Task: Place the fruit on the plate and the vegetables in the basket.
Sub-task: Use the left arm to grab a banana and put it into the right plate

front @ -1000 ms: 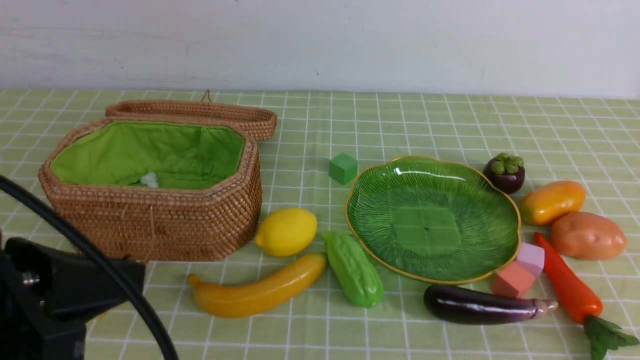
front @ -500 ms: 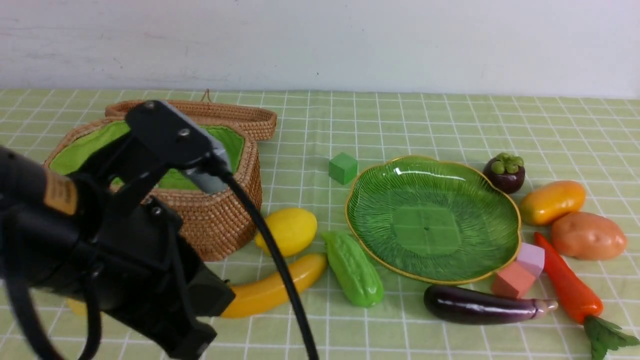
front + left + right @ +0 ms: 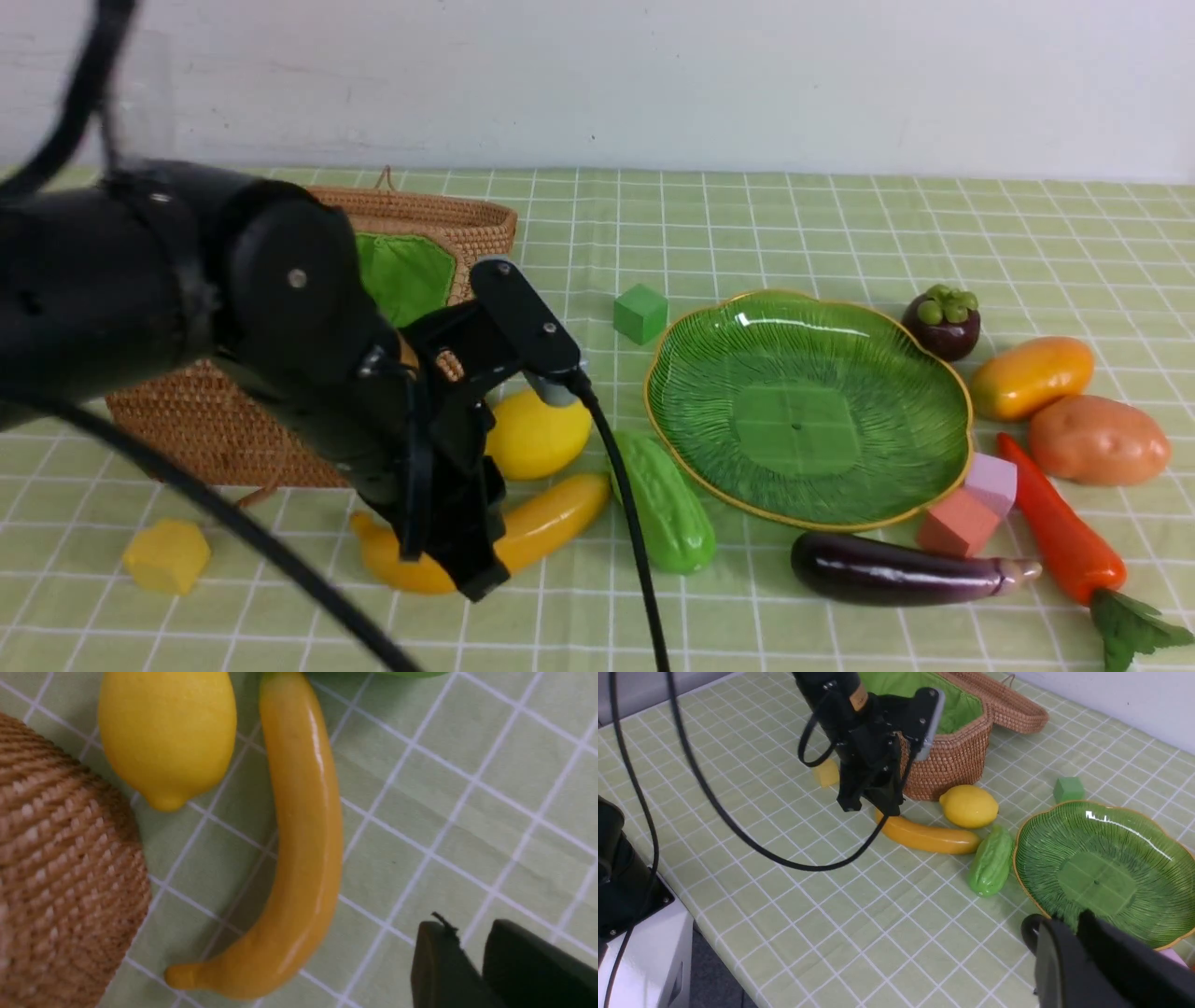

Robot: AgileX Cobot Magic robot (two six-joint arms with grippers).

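1. Green-checked worktop (image 3: 794, 215) carries the empty plate (image 3: 803, 411) and open basket (image 3: 187, 429).
2. Left pincer (image 3: 868, 805) hovers empty above the banana (image 3: 551, 523), beside the lemon (image 3: 541, 434), probably choosing fruit; its jaw gap is unclear.
3. Right pincer (image 3: 1064, 933) idles high above the table, closure unclear.

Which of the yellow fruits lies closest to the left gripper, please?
The banana, the long curved one: the left gripper hovers by its stem end. The round lemon lies farther off, beside the basket.
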